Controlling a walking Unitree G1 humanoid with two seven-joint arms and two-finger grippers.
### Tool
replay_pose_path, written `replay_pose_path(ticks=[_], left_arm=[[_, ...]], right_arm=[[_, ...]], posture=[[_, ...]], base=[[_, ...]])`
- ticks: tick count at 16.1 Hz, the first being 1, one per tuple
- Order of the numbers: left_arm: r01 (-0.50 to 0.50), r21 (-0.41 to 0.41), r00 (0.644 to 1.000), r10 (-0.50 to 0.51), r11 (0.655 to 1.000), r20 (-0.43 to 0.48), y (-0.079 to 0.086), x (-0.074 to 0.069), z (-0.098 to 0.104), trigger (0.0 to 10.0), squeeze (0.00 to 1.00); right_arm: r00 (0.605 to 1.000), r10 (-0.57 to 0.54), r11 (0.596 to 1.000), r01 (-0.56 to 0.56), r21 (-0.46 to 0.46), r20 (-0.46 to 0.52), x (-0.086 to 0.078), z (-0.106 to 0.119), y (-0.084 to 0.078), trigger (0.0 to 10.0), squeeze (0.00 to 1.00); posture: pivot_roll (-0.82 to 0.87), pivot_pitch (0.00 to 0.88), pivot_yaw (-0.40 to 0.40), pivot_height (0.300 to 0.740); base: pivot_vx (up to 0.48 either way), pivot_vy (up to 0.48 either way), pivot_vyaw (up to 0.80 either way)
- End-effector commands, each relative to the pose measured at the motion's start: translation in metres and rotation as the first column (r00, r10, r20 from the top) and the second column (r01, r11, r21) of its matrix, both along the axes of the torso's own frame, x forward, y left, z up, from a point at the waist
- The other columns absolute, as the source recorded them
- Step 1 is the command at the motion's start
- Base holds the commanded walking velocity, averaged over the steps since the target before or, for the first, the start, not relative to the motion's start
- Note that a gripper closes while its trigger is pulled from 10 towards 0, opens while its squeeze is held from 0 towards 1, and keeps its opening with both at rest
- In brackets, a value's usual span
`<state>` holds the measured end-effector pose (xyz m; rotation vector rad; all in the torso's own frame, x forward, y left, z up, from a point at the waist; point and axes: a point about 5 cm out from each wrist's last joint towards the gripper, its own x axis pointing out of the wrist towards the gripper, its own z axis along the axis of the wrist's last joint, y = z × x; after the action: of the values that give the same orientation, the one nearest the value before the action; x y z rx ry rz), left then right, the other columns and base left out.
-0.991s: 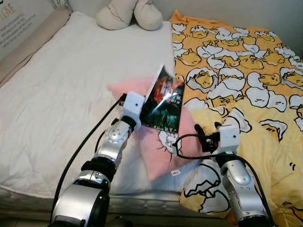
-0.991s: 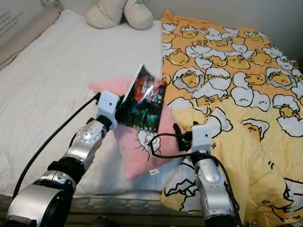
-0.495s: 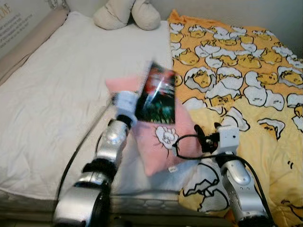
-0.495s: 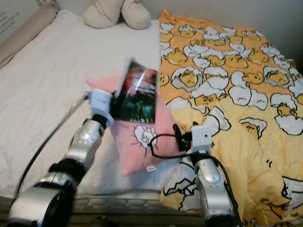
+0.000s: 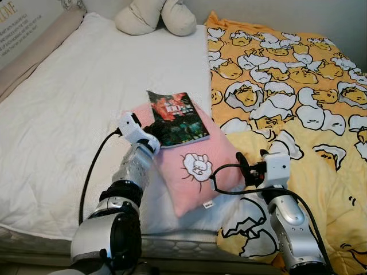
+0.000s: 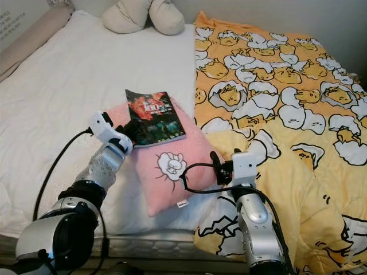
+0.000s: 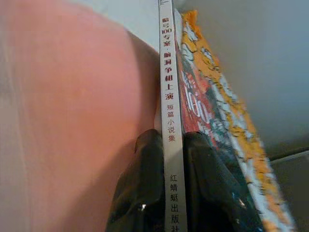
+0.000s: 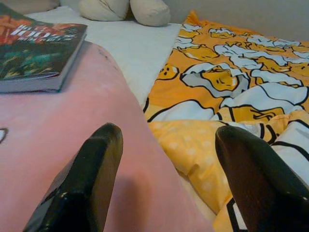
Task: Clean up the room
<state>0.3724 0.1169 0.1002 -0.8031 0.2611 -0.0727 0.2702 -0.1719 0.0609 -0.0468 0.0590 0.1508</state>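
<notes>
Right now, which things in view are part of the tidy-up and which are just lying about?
In the job:
- book, lying flat on the pink pillow
- left end effector, shut on the book's spine
- right end effector, open beside the pillow

Lying about:
- yellow egg-print blanket
- cream plush at the bed's head
- white sheet

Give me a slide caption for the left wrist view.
Left tool clamps a book by its spine against the pink pillow.

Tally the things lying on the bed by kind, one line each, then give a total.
Book: 1
Pink pillow: 1
Beige plush toy: 1
Yellow egg-print blanket: 1
Total: 4
</notes>
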Motion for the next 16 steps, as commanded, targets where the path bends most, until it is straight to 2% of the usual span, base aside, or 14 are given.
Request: replay_pose_path(ticks=[1,2,4,7,8,10,13,14,15,16], left_arm=[[0.016,-0.031,1.0,-0.015,0.999,0.015,-0.008,0.006,0.015,0.0,0.0],[0.008,-0.049,1.0,-0.006,0.999,0.026,-0.01,0.009,0.024,0.0,0.0],[-0.102,-0.127,0.993,0.108,0.987,0.044,-0.009,0.014,0.05,0.0,0.0],[-0.178,-0.185,0.978,0.195,0.967,0.08,-0.005,0.014,0.071,0.0,0.0],[-0.186,-0.182,0.976,0.204,0.965,0.083,-0.001,0.013,0.073,0.0,0.0],[-0.18,-0.057,0.976,0.186,0.982,0.113,0.009,0.011,0.068,0.0,0.0],[-0.149,-0.008,0.979,0.148,0.989,0.143,0.005,0.008,0.066,0.0,0.0],[-0.121,0.105,0.983,0.104,0.987,0.152,-0.001,0.007,0.062,10.0,0.0],[-0.1,0.187,0.987,0.073,0.977,0.146,-0.004,0.006,0.055,10.0,1.0],[-0.081,0.241,0.988,0.046,0.967,0.147,-0.005,0.006,0.049,10.0,1.0]], right_arm=[[1.0,0.001,1.0,-0.001,-0.01,-0.013,-0.002,-0.002,-0.004,10.0,0.0],[1.0,0.003,1.0,-0.003,-0.01,-0.016,-0.002,-0.003,-0.004,10.0,0.0],[1.0,0.009,1.0,-0.009,-0.009,-0.025,-0.003,-0.005,-0.004,10.0,0.0],[0.999,0.017,1.0,-0.018,-0.008,-0.032,-0.003,-0.006,-0.002,10.0,0.0],[0.999,0.019,1.0,-0.02,-0.008,-0.036,-0.003,-0.006,-0.002,10.0,0.0],[0.999,0.018,1.0,-0.019,-0.008,-0.049,-0.004,-0.009,-0.003,10.0,0.0],[0.998,0.019,1.0,-0.02,-0.01,-0.056,-0.005,-0.011,-0.003,10.0,0.0],[0.998,0.021,1.0,-0.022,-0.013,-0.059,-0.005,-0.011,-0.003,10.0,0.0],[0.998,0.024,1.0,-0.025,-0.016,-0.061,-0.005,-0.012,-0.002,10.0,0.0],[0.998,0.026,0.999,-0.028,-0.019,-0.062,-0.005,-0.012,-0.002,10.0,0.0]], posture=[[-0.04,0.0,-0.028,0.74],[-0.04,0.0,-0.028,0.74],[-0.04,0.0,-0.029,0.74],[-0.03,0.0,-0.031,0.74],[-0.03,0.0,-0.029,0.74],[-0.03,0.0,-0.028,0.74],[-0.04,0.0,-0.026,0.74],[-0.04,0.0,-0.028,0.74],[-0.04,0.0,-0.029,0.74],[-0.04,0.0,-0.029,0.74]], base=[[0.0,0.0,0.0],[0.0,0.0,0.0],[0.0,0.0,0.0],[0.0,0.0,0.0],[0.0,0.0,0.0],[0.0,0.0,0.0],[0.0,0.0,0.0],[0.0,0.0,0.0],[0.0,0.0,0.0],[0.0,0.0,0.0]])
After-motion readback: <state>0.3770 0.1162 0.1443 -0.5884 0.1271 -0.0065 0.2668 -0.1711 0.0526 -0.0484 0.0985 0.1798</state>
